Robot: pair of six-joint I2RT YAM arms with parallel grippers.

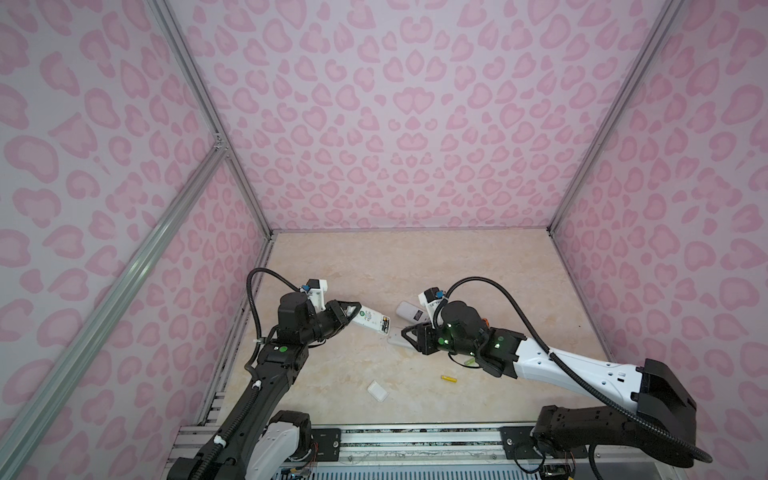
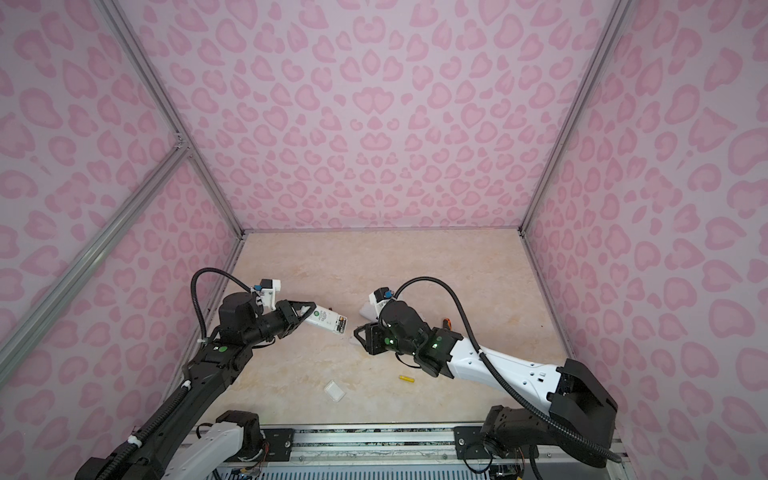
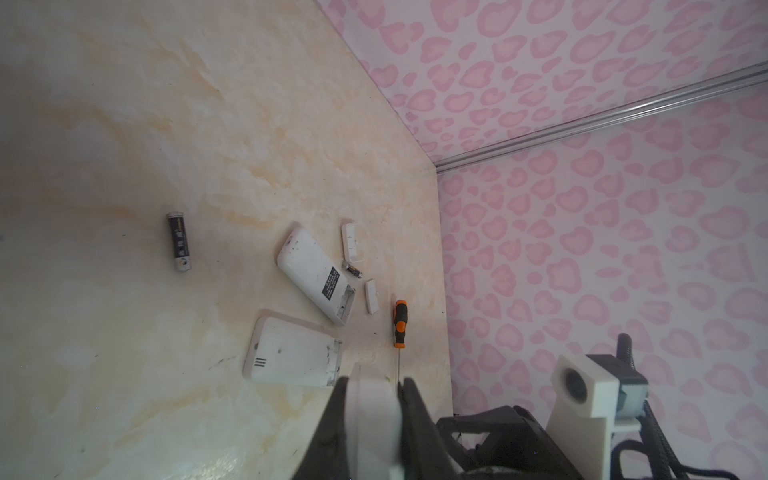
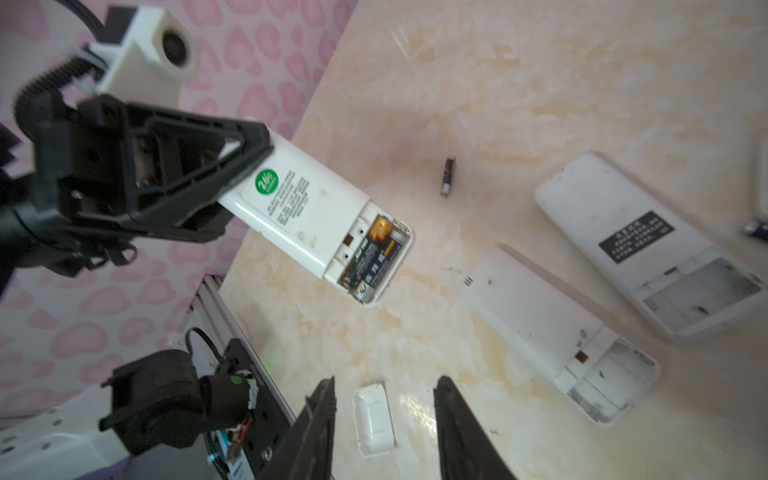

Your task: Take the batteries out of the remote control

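Note:
My left gripper [image 1: 353,311] is shut on one end of a white remote control [image 1: 372,321], holding it above the table. In the right wrist view the back of this remote [image 4: 307,216] has no cover. Two black batteries with gold ends [image 4: 372,262] sit side by side in its compartment. My right gripper [image 4: 384,384] is open with nothing between its fingers, a short way to the right of the held remote in both top views. A loose black battery [image 4: 448,176] and a yellow one [image 1: 449,378] lie on the table.
Two more white remotes [image 4: 548,328] [image 4: 640,245] lie face down, their compartments uncovered and with no batteries in them. A white cover [image 4: 373,419] lies on the table below my right fingers. Two other covers [image 3: 351,243] [image 3: 372,296], another battery [image 3: 352,271] and an orange-handled screwdriver [image 3: 400,322] lie farther right on the table.

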